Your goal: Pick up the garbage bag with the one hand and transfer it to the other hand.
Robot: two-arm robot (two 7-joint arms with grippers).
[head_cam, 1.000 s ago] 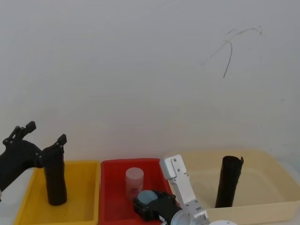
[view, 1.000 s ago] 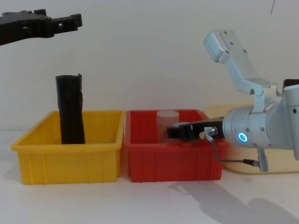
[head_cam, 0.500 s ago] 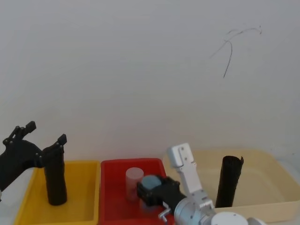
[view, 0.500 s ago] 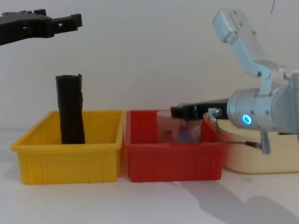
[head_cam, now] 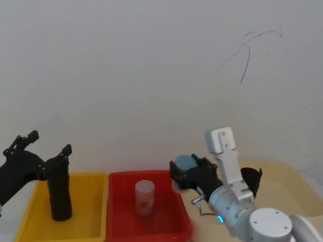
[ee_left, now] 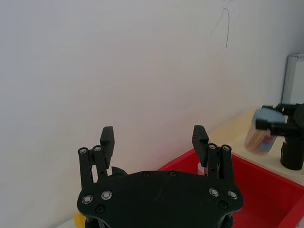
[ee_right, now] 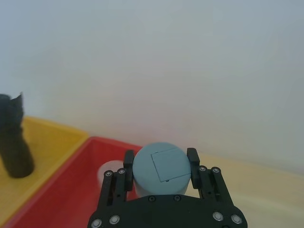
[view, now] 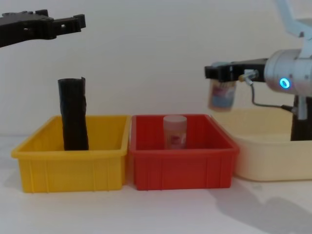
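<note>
Jaws of the left gripper (ee_left: 153,135) stand wide apart and hold nothing; it hovers above the garbage bag (view: 74,114), with clear air between fingertips and roll in the chest view. The right gripper (ee_right: 160,161) has its jaws closed around a small jar (view: 222,95) with a grey-blue lid, held in the air above the seam between the red bin (view: 180,170) and the beige tub (view: 263,161).

The bag stands upright in the yellow bin (view: 73,168), at 9 o'clock from the red bin. It is a tight roll of black plastic film, a wrinkled, matt cylinder rising well above the bin wall. It is probably light, and soft enough to dent under the fingers; the film may be slick. A grasp across the upper part, just below the top, looks best, leaving the lower length free for the other gripper to take.

A pale, translucent cup (view: 175,131) stands in the red bin. Another black roll (head_cam: 251,177), its top edge notched, stands in the tub at 3 o'clock.
</note>
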